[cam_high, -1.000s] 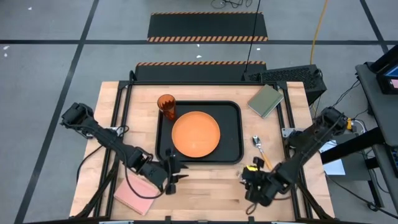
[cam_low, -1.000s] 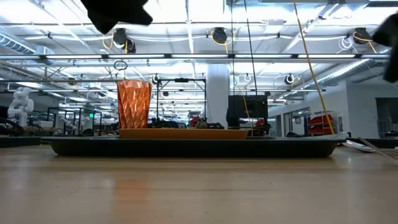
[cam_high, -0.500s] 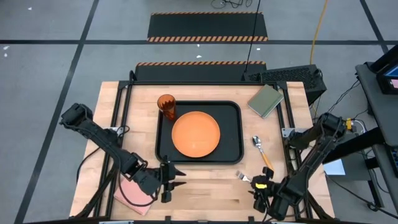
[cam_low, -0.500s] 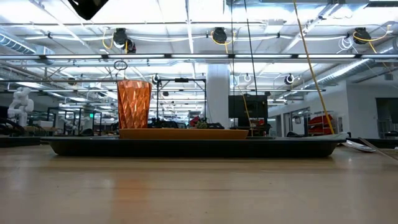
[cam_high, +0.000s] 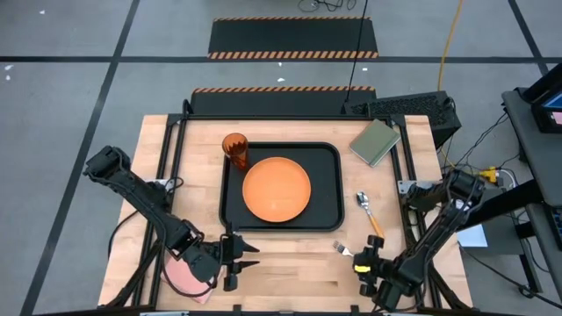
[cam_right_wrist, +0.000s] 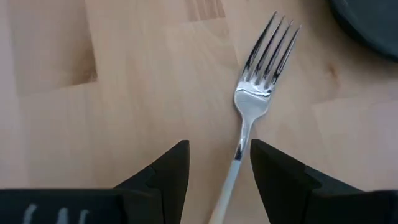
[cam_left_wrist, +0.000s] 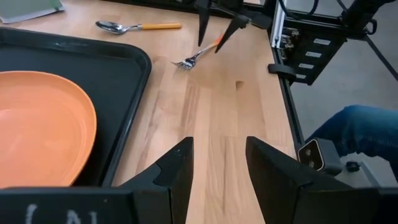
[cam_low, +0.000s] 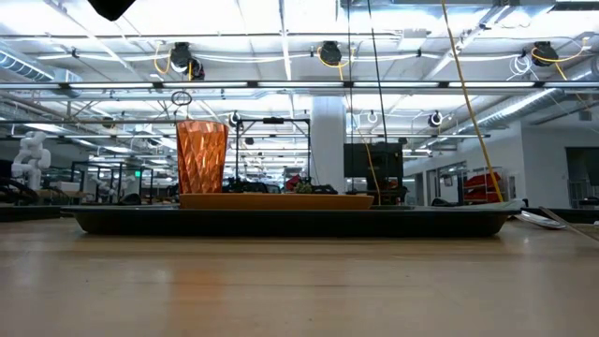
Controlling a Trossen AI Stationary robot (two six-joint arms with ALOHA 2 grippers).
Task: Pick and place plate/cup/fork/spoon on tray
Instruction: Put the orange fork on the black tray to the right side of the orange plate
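Observation:
The orange plate [cam_high: 276, 189] lies in the black tray [cam_high: 327, 158]. The orange-brown cup [cam_high: 234, 149] stands upright in the tray's far left corner. The spoon [cam_high: 367, 211] lies on the table right of the tray. The fork [cam_right_wrist: 266, 50] lies on the table near the tray's near right corner, tines toward the tray. My right gripper [cam_right_wrist: 219, 149] is open just above it, one finger on either side of the fork's neck; it also shows in the left wrist view [cam_left_wrist: 209, 46]. My left gripper [cam_high: 250, 259] is open and empty near the tray's near left corner.
A pink block [cam_high: 184, 279] lies at the near left under my left arm. An olive-green block [cam_high: 375, 142] lies at the far right. Bare wood runs along the near edge between the grippers. A person's leg [cam_left_wrist: 354, 130] shows beyond the table's right edge.
My right gripper has drawn back toward the table's near edge, and the fork it was covering now shows on the table. My left gripper has also gone toward the near edge and a little left. Only the right one has left the low view's top.

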